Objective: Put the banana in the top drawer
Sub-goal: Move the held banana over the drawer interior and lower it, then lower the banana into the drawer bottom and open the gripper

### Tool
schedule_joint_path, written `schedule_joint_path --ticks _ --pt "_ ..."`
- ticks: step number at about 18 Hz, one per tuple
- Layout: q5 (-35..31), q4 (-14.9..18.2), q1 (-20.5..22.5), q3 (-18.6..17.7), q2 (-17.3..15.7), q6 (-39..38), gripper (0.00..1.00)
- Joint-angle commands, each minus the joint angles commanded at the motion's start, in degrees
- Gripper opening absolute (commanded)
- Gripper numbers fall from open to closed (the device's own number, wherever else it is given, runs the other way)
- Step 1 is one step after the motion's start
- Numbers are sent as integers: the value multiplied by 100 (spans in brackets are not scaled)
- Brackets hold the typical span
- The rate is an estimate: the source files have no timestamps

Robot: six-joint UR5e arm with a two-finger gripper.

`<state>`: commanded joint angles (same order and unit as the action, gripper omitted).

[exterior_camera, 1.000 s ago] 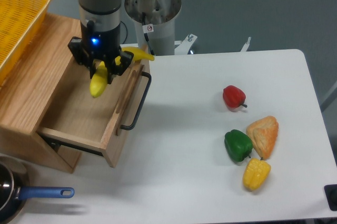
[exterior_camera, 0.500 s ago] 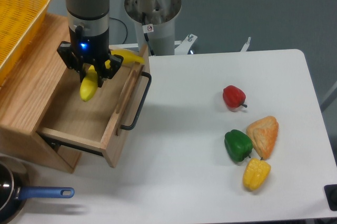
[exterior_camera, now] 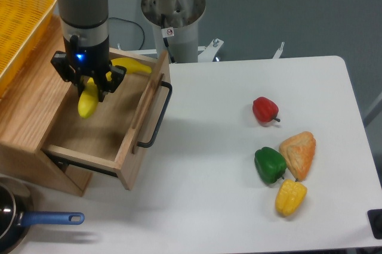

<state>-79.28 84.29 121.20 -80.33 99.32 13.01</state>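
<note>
Gripper (exterior_camera: 89,82) clamped around the banana (exterior_camera: 88,101), held tilted above the far-left part of the open top drawer (exterior_camera: 107,129); a sound release would probably lower it until it nearly lies flat along the drawer floor, clear of the walls; no brand visible, only a small unreadable sticker on the robot base (exterior_camera: 173,6).
</note>
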Motion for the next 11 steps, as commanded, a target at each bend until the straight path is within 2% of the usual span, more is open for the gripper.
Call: schedule_joint_path --ticks 11 --pt "-202 0 0 -9 176 18 35"
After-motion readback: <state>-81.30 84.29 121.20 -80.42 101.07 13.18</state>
